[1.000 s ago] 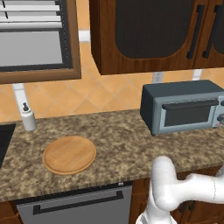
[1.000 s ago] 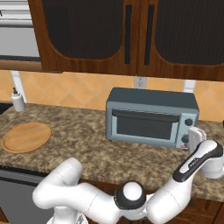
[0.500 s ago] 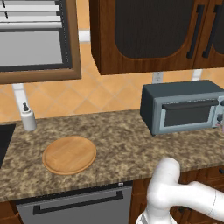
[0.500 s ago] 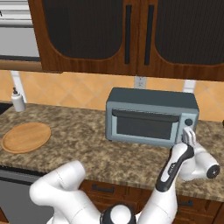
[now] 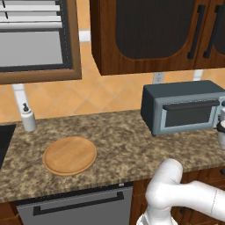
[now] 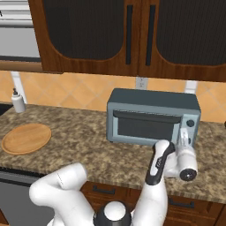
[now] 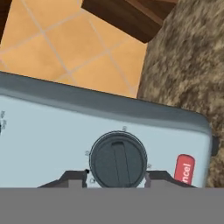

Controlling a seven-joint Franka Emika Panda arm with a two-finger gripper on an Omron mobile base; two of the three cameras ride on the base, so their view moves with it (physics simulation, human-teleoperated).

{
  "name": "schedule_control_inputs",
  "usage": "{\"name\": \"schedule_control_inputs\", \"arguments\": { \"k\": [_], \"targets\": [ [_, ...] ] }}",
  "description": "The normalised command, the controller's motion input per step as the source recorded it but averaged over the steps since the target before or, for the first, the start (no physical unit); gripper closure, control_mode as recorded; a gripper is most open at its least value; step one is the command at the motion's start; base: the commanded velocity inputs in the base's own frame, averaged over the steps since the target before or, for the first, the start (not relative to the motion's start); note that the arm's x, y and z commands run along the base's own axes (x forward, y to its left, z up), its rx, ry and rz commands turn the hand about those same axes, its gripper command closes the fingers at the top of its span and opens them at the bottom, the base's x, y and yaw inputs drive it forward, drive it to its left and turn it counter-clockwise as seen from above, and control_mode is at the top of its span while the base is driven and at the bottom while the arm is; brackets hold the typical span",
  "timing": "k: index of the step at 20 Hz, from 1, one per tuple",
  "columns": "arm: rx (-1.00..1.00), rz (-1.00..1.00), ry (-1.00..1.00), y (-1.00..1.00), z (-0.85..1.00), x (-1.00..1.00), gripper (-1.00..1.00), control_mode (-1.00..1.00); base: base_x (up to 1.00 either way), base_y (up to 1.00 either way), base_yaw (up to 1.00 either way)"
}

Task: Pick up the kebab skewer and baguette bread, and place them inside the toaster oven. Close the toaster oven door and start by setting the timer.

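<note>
The toaster oven stands on the counter at the right, and its toaster oven door is closed. My gripper is pressed up against the oven's right front panel. In the hand view, the dark round timer knob sits between my two finger tips, and the gripper is shut on it. A red button sits beside the knob. The kebab skewer and baguette bread are out of view.
A round wooden board lies bare on the left of the granite counter. A white soap bottle stands by the wall. Dark wooden cabinets hang above the oven.
The hand has edged left from beside the oven onto its knob panel, and the forearm has swung in under it. The jaws keep the same width.
</note>
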Motion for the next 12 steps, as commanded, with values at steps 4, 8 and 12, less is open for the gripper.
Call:
{"name": "schedule_control_inputs", "arguments": {
  "k": [4, 8, 12],
  "targets": [
    [0.07, -0.3, 0.0, 0.0, 0.0, 0.62, 1.0, -1.0, 0.0, 0.0, 0.0],
    [0.12, -0.28, 0.02, 0.0, 0.12, 0.53, 1.0, -1.0, 0.0, 0.0, 0.0],
    [0.19, -0.22, 0.01, -0.01, 0.17, 0.31, 1.0, -1.0, 0.0, 0.0, 0.0]
  ]
}}
